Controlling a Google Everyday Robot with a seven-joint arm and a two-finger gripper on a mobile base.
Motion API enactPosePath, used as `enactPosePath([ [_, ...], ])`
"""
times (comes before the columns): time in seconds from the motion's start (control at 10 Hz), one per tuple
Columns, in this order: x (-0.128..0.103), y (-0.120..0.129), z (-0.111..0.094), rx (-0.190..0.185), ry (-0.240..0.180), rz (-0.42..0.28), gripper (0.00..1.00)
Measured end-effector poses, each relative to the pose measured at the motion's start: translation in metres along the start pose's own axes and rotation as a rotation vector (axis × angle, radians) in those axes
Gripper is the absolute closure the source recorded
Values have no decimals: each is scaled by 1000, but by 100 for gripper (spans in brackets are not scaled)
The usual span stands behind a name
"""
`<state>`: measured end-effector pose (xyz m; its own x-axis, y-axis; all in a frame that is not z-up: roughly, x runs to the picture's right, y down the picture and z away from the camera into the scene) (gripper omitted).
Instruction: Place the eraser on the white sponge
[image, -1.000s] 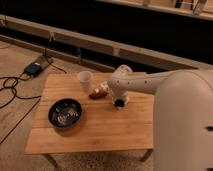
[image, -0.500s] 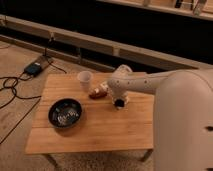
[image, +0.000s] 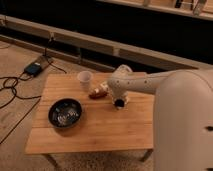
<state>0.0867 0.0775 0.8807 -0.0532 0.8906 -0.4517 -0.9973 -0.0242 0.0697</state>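
On the wooden table (image: 100, 127), a small pale block that looks like the white sponge (image: 103, 89) lies with a reddish-brown object (image: 95, 94) against its front left side; I cannot tell whether that is the eraser. My gripper (image: 119, 103) points down at the table just right of these two things, at the end of the white arm (image: 150, 82). What the gripper holds, if anything, is hidden.
A white paper cup (image: 84, 79) stands at the back of the table, left of the sponge. A dark metal bowl (image: 65, 112) sits at the front left. My large white body (image: 182, 125) fills the right. Cables and a power box (image: 34, 68) lie on the floor at left.
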Motion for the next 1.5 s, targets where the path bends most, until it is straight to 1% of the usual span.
enactPosePath([
  [0.1,0,0,0,0,0,0,87],
  [0.2,0,0,0,0,0,0,97],
  [0.3,0,0,0,0,0,0,100],
  [0.4,0,0,0,0,1,0,98],
  [0.5,0,0,0,0,0,0,91],
  [0.6,0,0,0,0,0,0,79],
  [0.7,0,0,0,0,1,0,71],
  [0.8,0,0,0,0,1,0,59],
  [1.0,0,0,0,0,1,0,39],
  [1.2,0,0,0,0,1,0,22],
  [1.3,0,0,0,0,1,0,20],
  [1.5,0,0,0,0,1,0,20],
])
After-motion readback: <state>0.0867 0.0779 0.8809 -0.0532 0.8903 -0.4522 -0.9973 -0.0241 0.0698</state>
